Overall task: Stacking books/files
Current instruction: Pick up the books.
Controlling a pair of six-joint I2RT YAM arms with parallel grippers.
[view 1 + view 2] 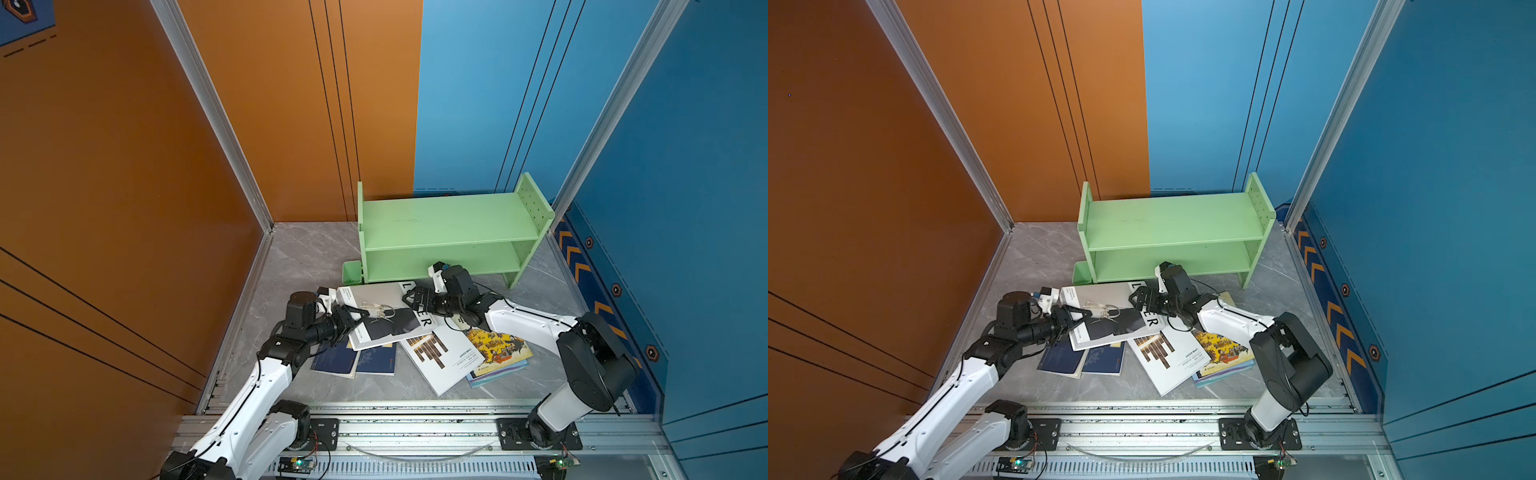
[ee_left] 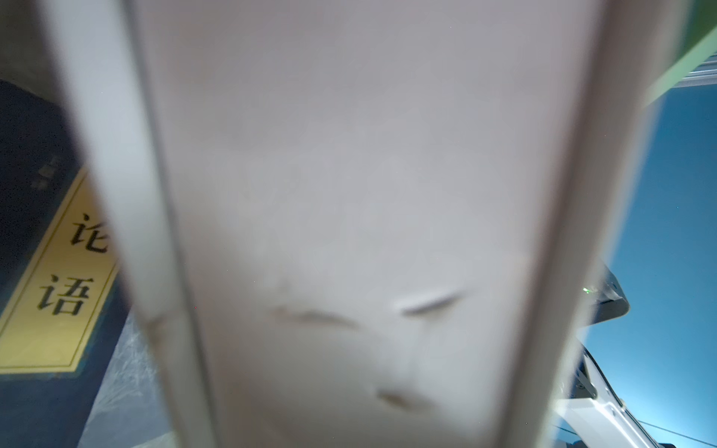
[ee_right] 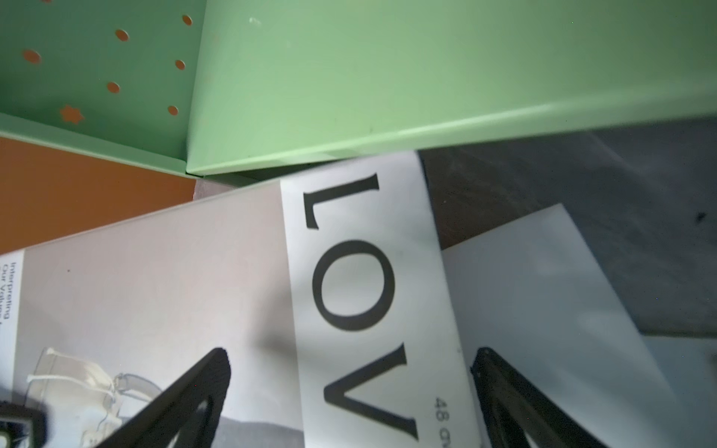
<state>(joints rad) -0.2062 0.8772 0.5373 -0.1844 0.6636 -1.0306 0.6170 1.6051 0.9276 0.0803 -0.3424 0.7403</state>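
1. The "LOVER" book (image 1: 376, 297) is tilted, its left edge held up off the grey bench (image 1: 299, 266), just in front of the green shelf (image 1: 444, 232). Its near-left part is raised above the navy books (image 1: 334, 359), and its near-right corner is overlapping the white barred book (image 1: 440, 357).
2. The yellow picture book (image 1: 498, 347) is lying to the right of the barred one, on top of the thin light-blue book (image 1: 505, 371).
3. The left tool (image 1: 356, 318) is sitting at the "LOVER" book's left edge, with one finger showing over the cover. It is clamping the book, and a blurred white surface is filling its wrist view.
4. The left arm (image 1: 266, 374) is reaching forward from the front rail, with its wrist turned rightward and held low.
5. The right tool (image 3: 351, 351) is hovering over the lettered strip with its fingers (image 3: 194, 388) spread wide, gripping nothing.
6. The right arm (image 1: 528, 324) is folding back at the elbow, and its forearm is stretching leftward, low over the yellow picture book.
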